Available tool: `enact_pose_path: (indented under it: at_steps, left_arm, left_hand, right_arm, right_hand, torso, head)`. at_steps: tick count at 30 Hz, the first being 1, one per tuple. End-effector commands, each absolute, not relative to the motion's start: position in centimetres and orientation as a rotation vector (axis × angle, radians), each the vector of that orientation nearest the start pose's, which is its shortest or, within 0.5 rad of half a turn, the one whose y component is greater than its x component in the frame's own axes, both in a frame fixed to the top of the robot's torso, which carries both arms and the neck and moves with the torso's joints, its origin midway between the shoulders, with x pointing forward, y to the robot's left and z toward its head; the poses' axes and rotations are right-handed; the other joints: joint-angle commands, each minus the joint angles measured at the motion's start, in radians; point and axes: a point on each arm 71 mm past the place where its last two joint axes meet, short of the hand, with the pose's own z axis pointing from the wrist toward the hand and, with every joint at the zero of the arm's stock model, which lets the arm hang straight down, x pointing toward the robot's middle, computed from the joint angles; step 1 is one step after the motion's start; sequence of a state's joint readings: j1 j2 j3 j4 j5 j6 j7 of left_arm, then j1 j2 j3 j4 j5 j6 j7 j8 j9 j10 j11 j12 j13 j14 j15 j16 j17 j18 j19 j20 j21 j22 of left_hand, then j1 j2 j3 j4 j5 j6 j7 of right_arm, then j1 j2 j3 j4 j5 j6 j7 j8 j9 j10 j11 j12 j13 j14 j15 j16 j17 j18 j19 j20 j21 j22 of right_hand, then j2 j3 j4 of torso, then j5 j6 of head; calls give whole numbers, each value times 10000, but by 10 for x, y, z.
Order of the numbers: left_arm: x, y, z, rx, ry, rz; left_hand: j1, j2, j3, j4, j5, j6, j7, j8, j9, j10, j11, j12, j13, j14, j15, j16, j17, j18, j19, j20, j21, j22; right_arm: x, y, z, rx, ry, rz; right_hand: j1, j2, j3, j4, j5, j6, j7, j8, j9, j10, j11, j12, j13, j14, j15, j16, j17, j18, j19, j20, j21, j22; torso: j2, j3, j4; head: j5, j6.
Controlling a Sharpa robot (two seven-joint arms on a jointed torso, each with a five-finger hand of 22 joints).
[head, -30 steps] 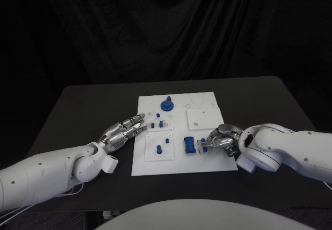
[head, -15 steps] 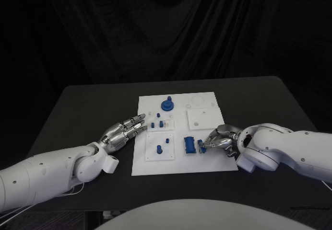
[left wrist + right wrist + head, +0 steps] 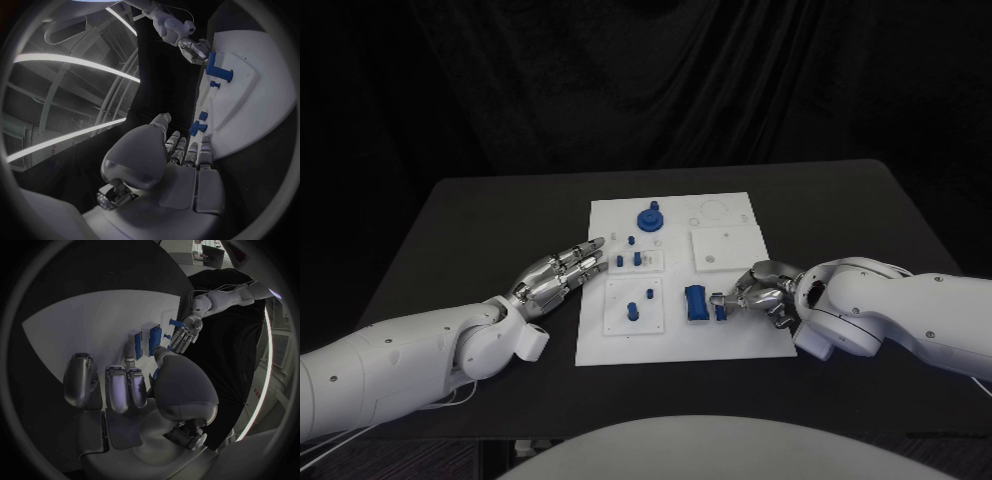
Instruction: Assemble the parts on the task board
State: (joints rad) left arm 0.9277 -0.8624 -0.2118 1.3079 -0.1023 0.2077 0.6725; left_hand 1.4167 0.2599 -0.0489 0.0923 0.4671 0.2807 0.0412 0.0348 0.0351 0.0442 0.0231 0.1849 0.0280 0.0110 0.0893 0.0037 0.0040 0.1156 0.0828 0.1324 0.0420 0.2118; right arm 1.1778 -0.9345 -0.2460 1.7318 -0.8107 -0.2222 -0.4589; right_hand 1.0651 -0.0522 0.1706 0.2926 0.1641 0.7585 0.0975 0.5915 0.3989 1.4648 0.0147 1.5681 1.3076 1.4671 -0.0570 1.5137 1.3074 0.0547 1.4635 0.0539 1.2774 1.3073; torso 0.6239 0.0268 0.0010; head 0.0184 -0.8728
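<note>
The white task board lies in the middle of the black table. My right hand is at the board's right edge and pinches a small blue part just right of an upright blue block. In the right wrist view the block stands past the fingers, and a bit of blue shows beside the thumb. My left hand lies open with fingers stretched out at the board's left edge, beside small blue pegs. In the left wrist view my right hand touches the blue pieces.
A round blue knob stands at the board's far side. A blue peg stands in a raised white plate near my left hand. Another raised white square sits on the board's right half. Bare black table surrounds the board.
My right hand has shifted slightly, bringing the small blue part a little closer to the blue block. My left hand has not moved.
</note>
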Motion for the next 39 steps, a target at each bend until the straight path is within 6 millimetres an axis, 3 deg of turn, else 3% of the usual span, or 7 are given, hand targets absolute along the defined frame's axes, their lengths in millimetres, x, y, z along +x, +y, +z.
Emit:
enact_pose_path:
  at_steps: [1, 20, 24, 27, 33, 37, 39]
  left_arm:
    - [404, 260, -349, -11610, 16656, -18360]
    - [393, 268, -334, -11083, 15471, -18206]
    - [390, 269, -324, -10753, 15021, -18170]
    - [394, 267, -311, -10364, 14626, -18237]
    - [403, 264, -290, -9564, 13786, -18187]
    - [409, 262, -289, -9314, 13537, -18015]
    - [412, 259, -289, -9213, 13471, -17929]
  left_hand:
    - [-77, 40, 47, 3, 28, -18, 42, 25, 12, -18, 40, 2, 5, 12, -20, 14, 7, 61, 14, 63, 62, -3]
    - [-153, -233, 169, -20, 96, 456, 189, 119, 63, 166, 229, 403, 55, -13, -337, 5, -1, 229, -13, -75, 67, -52]
    - [-292, -350, 39, 205, 111, 282, 200, 62, 28, 218, 173, 527, 66, -63, -539, -16, -20, 276, -47, -249, 57, -101]
    - [-436, -494, -302, 703, 85, -436, 121, -59, -58, 210, 37, 540, 62, -110, -739, -37, -40, 164, -258, -575, -68, -543]
    - [-431, -562, -1199, 1983, -321, -1233, -1081, -136, -132, -74, -501, -103, -16, -110, -1243, -37, -40, 12, -789, -1203, -376, -1899]
    - [-872, -304, -1751, 2010, -1193, -1883, -1660, -203, -202, -398, -1403, -978, -130, -110, -1796, -37, -40, 87, -828, -1721, -420, -2118]
    - [-1052, -149, -2033, 2006, -1685, -2323, -2647, -259, -260, -464, -1650, -1628, -236, -110, -1917, -37, -40, 26, -828, -1879, -420, -2118]
  right_arm:
    - [393, -211, -282, 5475, 23597, 5826]
    - [401, -238, -224, 4235, 16911, 8403]
    - [408, -244, -207, 4648, 15664, 9273]
    - [412, -248, -199, 4936, 14902, 9926]
    - [423, -245, -199, 5785, 14434, 12090]
    - [425, -242, -206, 6060, 14388, 12951]
    - [424, -243, -212, 6119, 14337, 13272]
  right_hand:
    - [-148, 25, -108, -16, -68, -59, -24, -39, -11, 1060, 52, 27, 2632, 703, 88, -38, 1089, 137, -34, 62, -38, 1720]
    - [628, 280, -319, 0, 724, 452, -315, 971, 329, 1060, -191, 27, 2632, 236, -94, -751, -383, 419, -662, -84, -1470, 1294]
    - [229, 627, -417, 13, 730, 427, -266, 1033, 270, -464, -121, -868, 1072, -773, -5, -2251, -2789, 836, -1848, 9, -4073, 419]
    - [-184, 851, -869, -17, 2042, 391, -23, 860, -19, -5523, 357, -4677, -3768, -3424, 471, -6271, -7440, 1279, -3940, 432, -8254, -1490]
    - [81, 1501, -2069, -5, 1950, -1240, 1511, -624, -1244, -9756, 2105, -9286, -7752, -8251, 2567, -10421, -10212, 652, -7251, 1921, -12171, -4697]
    - [-67, 1793, -2834, -1, 1653, -2265, 1459, -1730, -2114, -11528, 2441, -10566, -9419, -10361, 3002, -11310, -11241, 391, -10220, 2279, -12219, -7136]
    - [-265, 1941, -3282, -3, 1270, -4557, 284, -3353, -2967, -13576, 1961, -12161, -10717, -13139, 2446, -13047, -12204, 91, -13687, 2298, -12522, -10906]
  torso:
    - [-2, -5, 4]
    - [-161, 40, -79]
    - [-305, 77, -147]
    - [-510, 94, -173]
    - [-768, 149, -304]
    - [-827, 188, -382]
    - [-856, 193, -392]
  head:
    - [10, 2]
    - [296, 2]
    - [438, 2]
    - [583, 2]
    - [739, 2]
    - [769, 2]
    - [757, 2]
